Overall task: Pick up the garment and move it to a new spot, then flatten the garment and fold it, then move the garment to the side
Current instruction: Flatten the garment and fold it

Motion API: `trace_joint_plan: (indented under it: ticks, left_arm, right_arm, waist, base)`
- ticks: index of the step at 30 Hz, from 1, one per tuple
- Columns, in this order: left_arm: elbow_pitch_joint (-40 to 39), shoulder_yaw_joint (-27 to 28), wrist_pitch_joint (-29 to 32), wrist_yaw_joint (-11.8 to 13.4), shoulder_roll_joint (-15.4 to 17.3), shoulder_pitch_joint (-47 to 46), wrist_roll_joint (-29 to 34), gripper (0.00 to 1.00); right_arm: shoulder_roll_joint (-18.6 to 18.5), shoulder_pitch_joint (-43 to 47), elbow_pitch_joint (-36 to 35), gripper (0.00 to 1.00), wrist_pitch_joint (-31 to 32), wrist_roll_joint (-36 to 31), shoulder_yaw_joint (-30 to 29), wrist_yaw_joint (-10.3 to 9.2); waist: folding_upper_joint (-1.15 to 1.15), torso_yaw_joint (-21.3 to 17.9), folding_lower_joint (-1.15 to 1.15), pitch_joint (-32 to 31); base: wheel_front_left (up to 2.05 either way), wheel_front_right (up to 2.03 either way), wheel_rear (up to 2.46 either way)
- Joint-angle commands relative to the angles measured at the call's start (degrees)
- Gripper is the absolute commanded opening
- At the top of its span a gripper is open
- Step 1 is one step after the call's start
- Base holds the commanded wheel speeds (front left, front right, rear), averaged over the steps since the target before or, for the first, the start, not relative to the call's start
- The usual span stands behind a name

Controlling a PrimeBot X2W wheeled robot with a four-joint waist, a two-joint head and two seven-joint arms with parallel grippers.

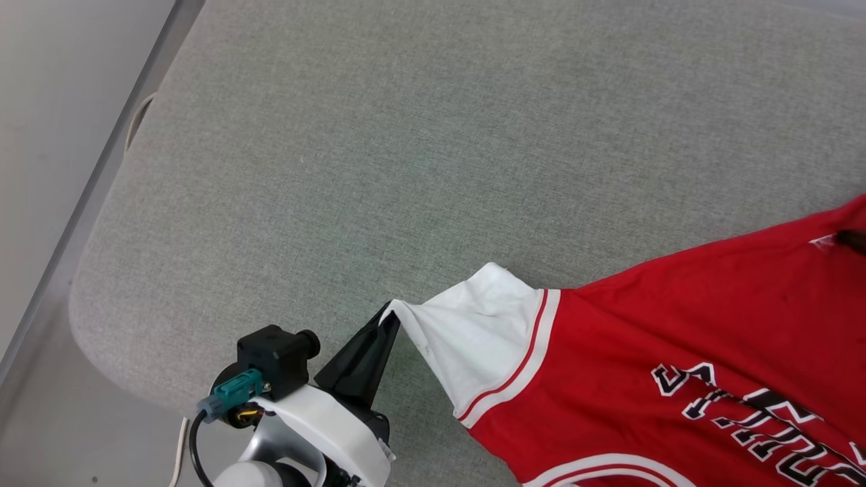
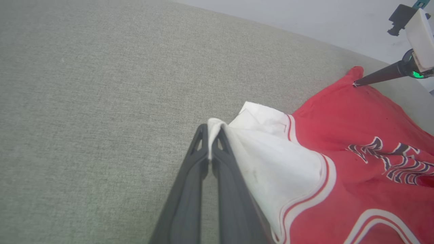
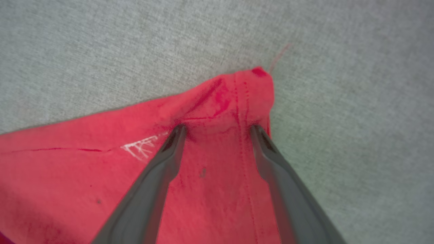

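The left hand (image 1: 391,319) is clamping the tip of the white sleeve (image 1: 473,331) of the garment (image 1: 676,318), which is lying rightward across the grey padded surface (image 1: 406,135). The right hand (image 3: 217,130) is standing released, its fingers straddling a red corner.

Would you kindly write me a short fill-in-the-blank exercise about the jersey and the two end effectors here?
1. The left end effector is shut on the ____ sleeve of the jersey.
2. The right end effector is ____, its two fingers spread over a red corner of the jersey.
3. The jersey's body is ____ with black lettering.
Missing words: white; open; red.
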Motion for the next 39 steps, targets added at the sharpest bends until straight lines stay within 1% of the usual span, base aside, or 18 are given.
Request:
trace_joint_plan:
  ticks: [1, 8, 9, 10, 12, 17, 22, 26, 30, 35, 39]
  left_arm:
    - [0.4, 0.1, -0.5, -0.2, -0.3, -0.8, -0.5, 0.00]
    - [2.1, -0.5, -1.2, -0.7, -1.0, -1.3, -0.9, 0.00]
    - [2.2, -0.6, -1.3, -0.7, -1.1, -1.5, -0.9, 0.00]
    - [2.3, -0.6, -1.3, -0.8, -1.1, -1.6, -0.8, 0.00]
    - [2.7, -0.7, -1.4, -1.0, -1.1, -1.8, -0.8, 0.00]
    - [3.5, -0.6, -1.6, -1.0, -0.7, -1.7, -0.9, 0.00]
    - [3.6, 0.1, -1.7, -0.4, 0.2, -1.6, -0.7, 0.00]
    - [3.5, 1.1, -1.3, 0.9, 1.1, -0.8, -0.7, 0.00]
    - [2.5, 1.6, -0.7, 1.6, 2.1, -0.3, -0.7, 0.00]
    - [0.2, 3.3, 0.6, 3.0, 4.2, -0.3, -0.3, 0.00]
    - [-2.4, 5.1, 2.3, 3.9, 6.1, -1.8, -0.3, 0.00]
  right_arm:
    - [0.1, 0.4, 1.5, 1.00, -0.1, 0.0, 0.9, -0.04]
    - [1.3, 1.0, 4.0, 1.00, -1.7, 0.2, 2.3, -0.04]
    - [1.5, 1.0, 4.3, 0.69, -2.0, 0.6, 2.6, -0.04]
    - [1.8, 0.9, 4.7, 0.00, -2.1, 1.4, 3.0, -0.03]
    - [2.2, 0.6, 5.1, 0.00, -2.4, 2.4, 3.4, -0.03]
    - [1.5, -1.4, 5.2, 0.00, -8.4, 3.4, 4.7, -0.03]
    - [0.6, -2.9, 6.7, 0.00, -15.0, 5.2, 6.5, -0.04]
    - [0.8, -3.4, 8.5, 0.00, -21.0, 7.2, 6.4, -0.04]
    - [1.6, -3.5, 9.7, 0.00, -25.3, 9.5, 7.0, -0.04]
    - [2.0, -4.1, 9.4, 0.00, -29.0, 12.3, 6.7, -0.04]
    - [0.9, -3.1, 7.6, 0.00, -30.2, 13.5, 7.6, -0.04]
  waist:
    - [0.00, 0.9, -0.01, 0.8]
    - [0.00, 1.3, -0.01, 1.6]
    - [0.00, 1.4, -0.01, 1.6]
    - [0.00, 1.4, -0.01, 1.6]
    - [0.00, 1.2, -0.01, 1.5]
    - [0.00, 0.3, -0.01, 0.4]
    - [0.00, -1.2, -0.01, -2.5]
    - [0.00, -3.0, -0.01, -6.1]
    - [0.00, -5.3, -0.01, -9.9]
    - [0.00, -8.5, -0.01, -14.2]
    - [0.00, -10.8, -0.01, -17.4]
  base:
    - [0.00, 0.00, 0.00]
    - [0.00, 0.00, 0.00]
    - [0.00, 0.00, 0.00]
    - [0.00, 0.00, 0.00]
    - [0.00, 0.00, 0.00]
    - [0.00, 0.00, 0.00]
    - [0.00, 0.00, 0.00]
    - [0.00, 0.00, 0.00]
    - [0.00, 0.00, 0.00]
    - [0.00, 0.00, 0.00]
    - [0.00, 0.00, 0.00]
